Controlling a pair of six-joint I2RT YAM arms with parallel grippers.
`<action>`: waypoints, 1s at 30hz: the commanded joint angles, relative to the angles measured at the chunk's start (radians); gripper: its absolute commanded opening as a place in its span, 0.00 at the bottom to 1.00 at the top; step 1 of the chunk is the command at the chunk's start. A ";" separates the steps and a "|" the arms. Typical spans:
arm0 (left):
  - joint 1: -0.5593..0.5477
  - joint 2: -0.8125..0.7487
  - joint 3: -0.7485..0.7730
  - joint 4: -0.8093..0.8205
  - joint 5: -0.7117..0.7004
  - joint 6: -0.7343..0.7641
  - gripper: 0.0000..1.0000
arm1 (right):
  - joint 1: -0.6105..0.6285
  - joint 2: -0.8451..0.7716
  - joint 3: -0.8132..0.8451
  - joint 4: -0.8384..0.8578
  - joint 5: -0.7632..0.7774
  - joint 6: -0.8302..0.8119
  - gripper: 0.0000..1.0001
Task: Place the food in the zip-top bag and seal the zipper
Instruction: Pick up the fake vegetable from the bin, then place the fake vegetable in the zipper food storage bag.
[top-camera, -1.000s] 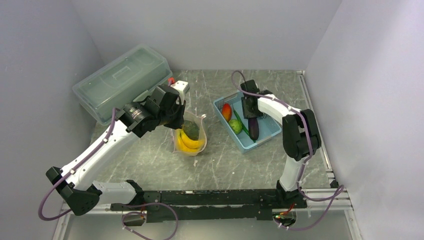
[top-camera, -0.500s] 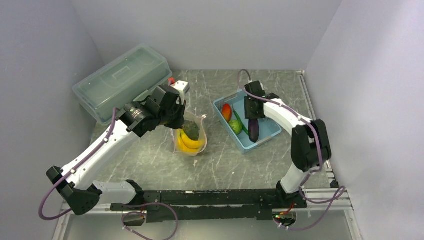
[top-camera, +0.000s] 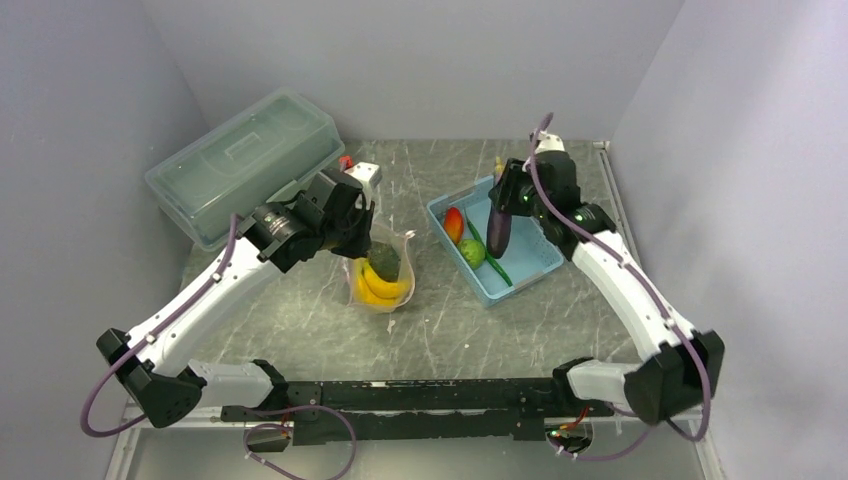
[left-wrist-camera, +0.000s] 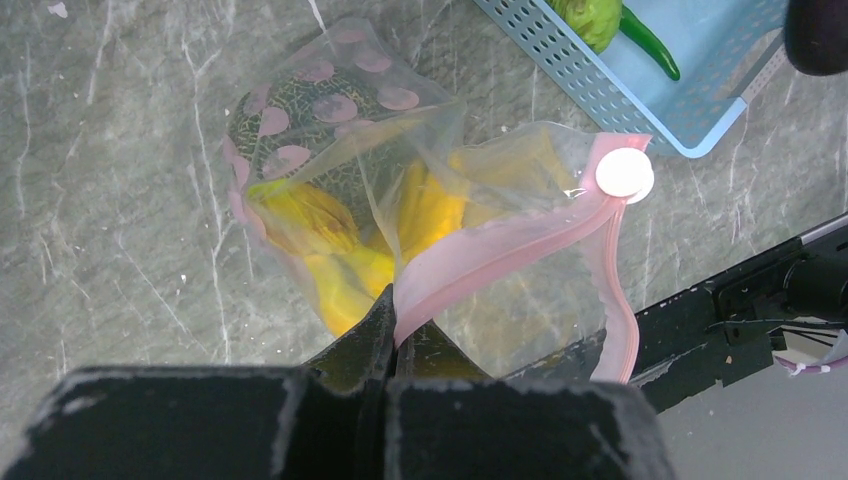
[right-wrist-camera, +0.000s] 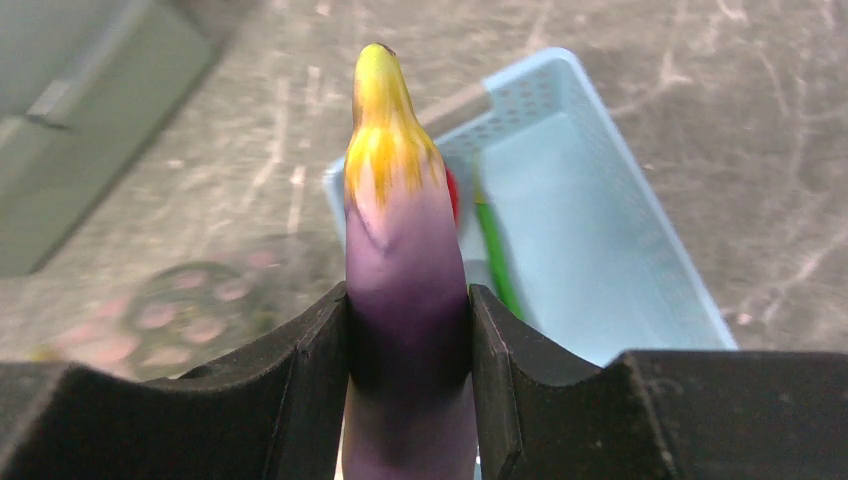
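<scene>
Floppy clear zip-top bag printed with pale pink dots (top-camera: 392, 272), standing slumped on the grey marbled table (top-camera: 440, 325), between the large translucent lidded box (top-camera: 245, 160) and the light-blue slatted plastic basket (top-camera: 535, 262), touching neither. Inside the bag, yellow toy bananas (top-camera: 378, 288) low down, with a dull-green round netted lump (top-camera: 384, 260) against them.

Mouth open. Narrow pink zipper strip (left-wrist-camera: 500, 250) unsealed, its two halves apart, a white round slider (left-wrist-camera: 624, 172) at one end. Strip and slider plain only through the left wrist camera; from above, mostly covered by the arm.

Left gripper (left-wrist-camera: 392, 312) clenched on the pink zipper strip near its middle, holding that edge up. From above, no more than a dark block over the bag's far-left side.

Purple toy eggplant with a yellow tip (right-wrist-camera: 405, 240) squeezed between the pads of the right gripper (right-wrist-camera: 408, 305), the tip pointing away from the wrist. Height readable only from above: eggplant raised over the far half of the basket, dark end down.

In the basket, near its left wall: a red-orange piece (top-camera: 453, 223), a small bright-green ball (top-camera: 471, 252) and a slim green pepper (top-camera: 496, 265). Through the right wrist camera, only the pepper and a sliver of red showing past the eggplant.
</scene>
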 joint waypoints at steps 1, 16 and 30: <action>0.002 0.007 0.037 0.029 0.019 -0.020 0.00 | 0.009 -0.162 -0.060 0.198 -0.172 0.078 0.03; 0.004 0.024 0.080 0.006 0.019 -0.008 0.00 | 0.140 -0.360 -0.245 0.828 -0.462 0.157 0.03; 0.004 0.020 0.121 -0.034 0.096 0.007 0.00 | 0.376 -0.293 -0.294 1.230 -0.580 -0.003 0.03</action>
